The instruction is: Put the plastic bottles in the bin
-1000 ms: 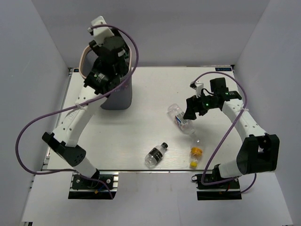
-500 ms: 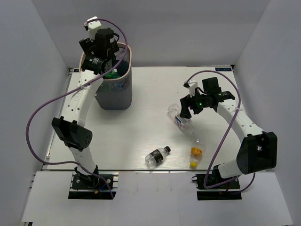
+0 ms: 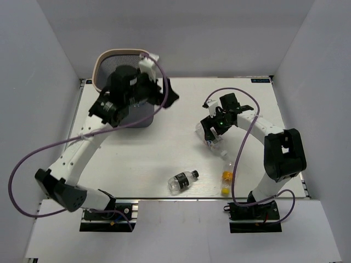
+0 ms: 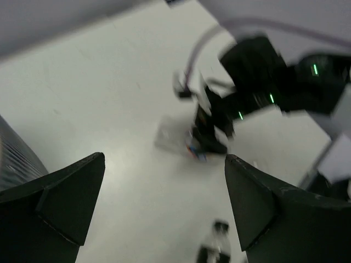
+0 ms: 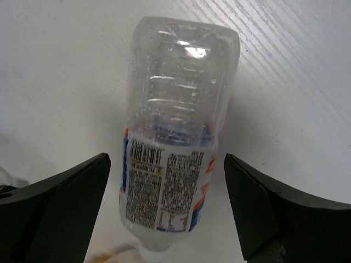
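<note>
The bin (image 3: 108,55), dark mesh with a pale rim, stands at the far left, partly hidden by my left arm. My left gripper (image 3: 169,95) hangs open and empty just right of it. In the left wrist view that gripper (image 4: 164,205) looks down on a blurred black-capped bottle (image 4: 216,249). A clear bottle (image 3: 216,145) with a blue and orange label lies under my right gripper (image 3: 210,130). In the right wrist view the right gripper (image 5: 166,160) is open, one finger on each side of the bottle (image 5: 174,137). A black-labelled bottle (image 3: 182,181) and an orange bottle (image 3: 227,181) lie near the front edge.
White walls enclose the table (image 3: 164,148) on three sides. Purple cables loop from both arms. The bin's mesh wall (image 4: 13,159) shows at the left edge of the left wrist view.
My left gripper opened over the bin, then swung right, off the bin. My right gripper moved left and down over the clear bottle.
</note>
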`<control>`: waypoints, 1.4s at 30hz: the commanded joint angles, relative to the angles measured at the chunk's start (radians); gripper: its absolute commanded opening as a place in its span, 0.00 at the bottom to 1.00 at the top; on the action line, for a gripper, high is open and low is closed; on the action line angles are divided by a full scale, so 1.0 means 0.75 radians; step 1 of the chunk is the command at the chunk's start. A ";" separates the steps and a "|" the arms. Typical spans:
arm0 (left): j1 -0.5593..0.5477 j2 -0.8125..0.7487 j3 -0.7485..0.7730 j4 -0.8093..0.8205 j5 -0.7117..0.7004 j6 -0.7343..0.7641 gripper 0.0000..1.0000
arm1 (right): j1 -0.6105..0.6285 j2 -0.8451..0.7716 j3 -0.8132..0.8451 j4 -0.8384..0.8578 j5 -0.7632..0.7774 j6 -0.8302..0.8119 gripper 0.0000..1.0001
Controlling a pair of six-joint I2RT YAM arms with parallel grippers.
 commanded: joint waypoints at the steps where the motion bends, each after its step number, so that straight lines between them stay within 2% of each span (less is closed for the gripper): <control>1: -0.038 -0.154 -0.299 -0.030 0.241 -0.060 1.00 | 0.024 0.055 0.078 0.059 0.044 -0.022 0.90; 6: -0.120 -0.322 -0.676 -0.005 0.190 -0.171 1.00 | 0.067 0.117 0.072 0.086 0.111 -0.044 0.90; 9: -0.161 -0.393 -0.809 -0.005 0.143 -0.234 1.00 | 0.083 0.133 0.058 0.112 0.185 -0.051 0.90; 10: -0.161 -0.394 -0.836 0.007 0.143 -0.249 1.00 | 0.089 0.139 0.054 0.122 0.197 -0.055 0.86; 12: -0.198 -0.406 -0.902 0.007 0.122 -0.265 1.00 | 0.087 0.152 0.066 0.106 0.202 -0.061 0.72; 13: -0.198 -0.406 -0.922 0.007 0.110 -0.279 1.00 | 0.090 0.162 0.074 0.100 0.200 -0.067 0.54; 17: -0.269 -0.406 -0.983 0.007 0.084 -0.294 1.00 | 0.083 0.148 0.209 -0.026 0.126 -0.091 0.14; 19: -0.288 -0.406 -0.996 0.007 0.071 -0.294 1.00 | 0.087 0.117 0.266 -0.092 0.087 -0.116 0.12; 22: -0.324 -0.406 -1.024 0.007 0.071 -0.294 1.00 | 0.104 0.082 0.518 -0.229 -0.121 -0.141 0.12; 25: -0.359 -0.394 -1.069 0.007 0.059 -0.306 1.00 | 0.124 0.115 0.983 -0.272 -0.260 -0.088 0.12; 26: -0.359 -0.394 -1.069 0.023 0.059 -0.306 1.00 | 0.149 0.165 1.055 -0.260 -0.289 -0.047 0.12; 27: -0.378 -0.394 -1.084 0.024 0.059 -0.324 1.00 | 0.157 0.182 1.248 -0.242 -0.312 -0.002 0.12; 29: -0.398 -0.394 -1.098 0.038 0.045 -0.339 1.00 | 0.200 0.237 1.340 -0.109 -0.402 0.062 0.12; 30: -0.414 -0.406 -1.112 0.038 0.033 -0.339 1.00 | 0.214 0.248 1.415 0.051 -0.436 0.121 0.12; 33: -0.443 -0.418 -1.125 0.038 0.004 -0.355 1.00 | 0.263 0.256 1.372 0.271 -0.530 0.227 0.15; 34: -0.457 -0.418 -1.125 0.038 0.004 -0.355 1.00 | 0.292 0.256 1.351 0.551 -0.545 0.254 0.15; 36: -0.470 -0.418 -1.125 0.026 -0.023 -0.355 1.00 | 0.339 0.276 1.292 0.751 -0.545 0.337 0.17; 37: -0.482 -0.418 -1.125 0.012 -0.023 -0.355 1.00 | 0.351 0.293 1.273 1.012 -0.521 0.397 0.19; 39: -0.482 -0.418 -1.112 -0.001 -0.039 -0.355 1.00 | 0.390 0.390 1.295 1.236 -0.494 0.493 0.19; 42: -0.515 -0.418 -1.100 -0.031 -0.068 -0.355 1.00 | 0.435 0.531 1.412 1.377 -0.445 0.596 0.21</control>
